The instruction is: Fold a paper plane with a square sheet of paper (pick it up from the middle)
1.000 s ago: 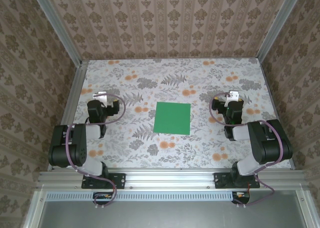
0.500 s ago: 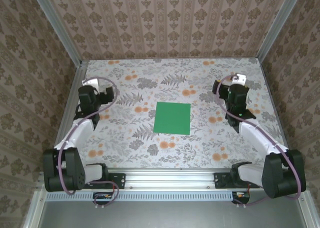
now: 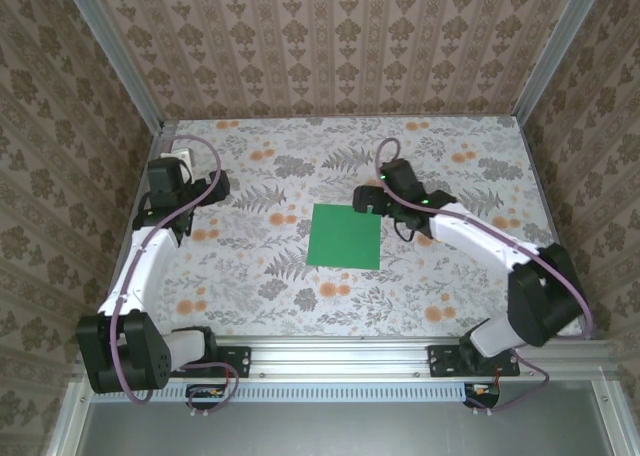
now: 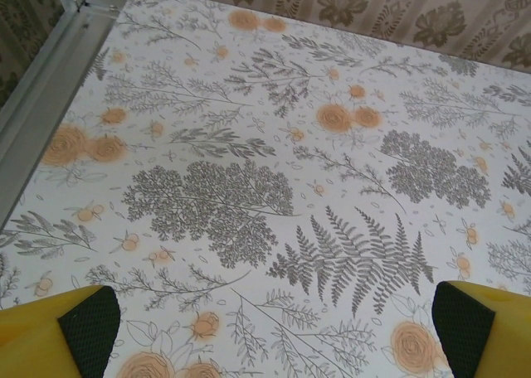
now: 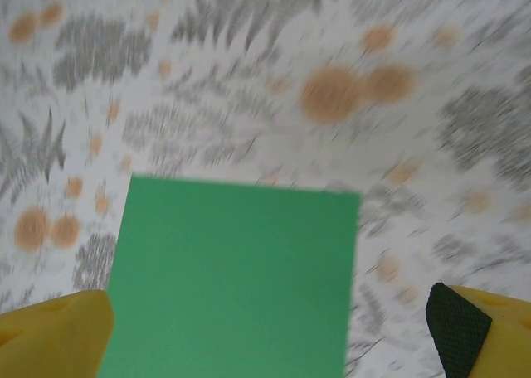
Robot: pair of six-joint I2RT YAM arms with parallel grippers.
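My right hand [image 3: 364,200] hangs released over upper edge of flat bright green square paper [image 3: 345,236], likely staging the middle pickup; left hand [image 3: 172,168] released too.

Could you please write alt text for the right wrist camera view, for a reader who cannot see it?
A bright green square sheet of paper lies flat on the grey-and-orange floral tabletop, in the lower middle of a blurred picture. The right gripper hangs above it, its yellow jaws wide open at the two bottom corners.
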